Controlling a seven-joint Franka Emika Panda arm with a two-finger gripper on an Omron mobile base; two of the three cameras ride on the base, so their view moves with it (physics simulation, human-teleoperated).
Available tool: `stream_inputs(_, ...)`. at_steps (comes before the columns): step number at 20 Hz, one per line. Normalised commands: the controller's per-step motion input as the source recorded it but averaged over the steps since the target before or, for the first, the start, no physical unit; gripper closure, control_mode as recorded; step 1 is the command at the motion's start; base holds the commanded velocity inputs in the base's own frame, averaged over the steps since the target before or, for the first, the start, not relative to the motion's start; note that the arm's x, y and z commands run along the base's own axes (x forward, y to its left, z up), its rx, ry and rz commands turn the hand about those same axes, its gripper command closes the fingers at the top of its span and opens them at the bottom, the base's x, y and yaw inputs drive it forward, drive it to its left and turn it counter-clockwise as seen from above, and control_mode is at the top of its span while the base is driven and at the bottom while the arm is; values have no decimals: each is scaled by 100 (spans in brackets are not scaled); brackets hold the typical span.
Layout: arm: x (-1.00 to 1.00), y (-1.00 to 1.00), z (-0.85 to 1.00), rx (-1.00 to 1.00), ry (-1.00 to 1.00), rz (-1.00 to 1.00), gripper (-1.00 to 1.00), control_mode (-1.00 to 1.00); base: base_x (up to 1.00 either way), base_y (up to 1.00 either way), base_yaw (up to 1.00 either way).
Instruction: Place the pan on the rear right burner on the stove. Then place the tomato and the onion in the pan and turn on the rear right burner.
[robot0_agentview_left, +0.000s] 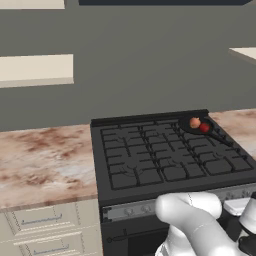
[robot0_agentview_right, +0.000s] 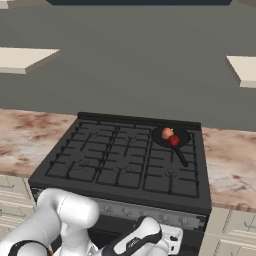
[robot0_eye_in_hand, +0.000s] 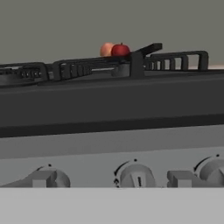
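Note:
The black pan lies on the rear right burner of the stove, with its handle pointing toward the front. The red tomato and the orange-tan onion rest side by side inside it. My gripper hangs low in front of the stove, facing the grey knob strip. Its fingers are open, and nothing shows between them. One knob is straight ahead in the hand view.
Further knobs flank the centre one. Marble counters run on both sides of the stove, with cream drawers beneath. My own white arm crowds the space before the stove front.

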Motion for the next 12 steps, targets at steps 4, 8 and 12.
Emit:
stream_inputs(4,3,-9,-2,0,0,0,-100,-100,0,0,0)
stream_inputs(8,0,-5,-5,0,0,0,-100,-100,0,0,0)
stream_inputs(12,0,0,-3,0,0,0,-100,-100,0,0,0)
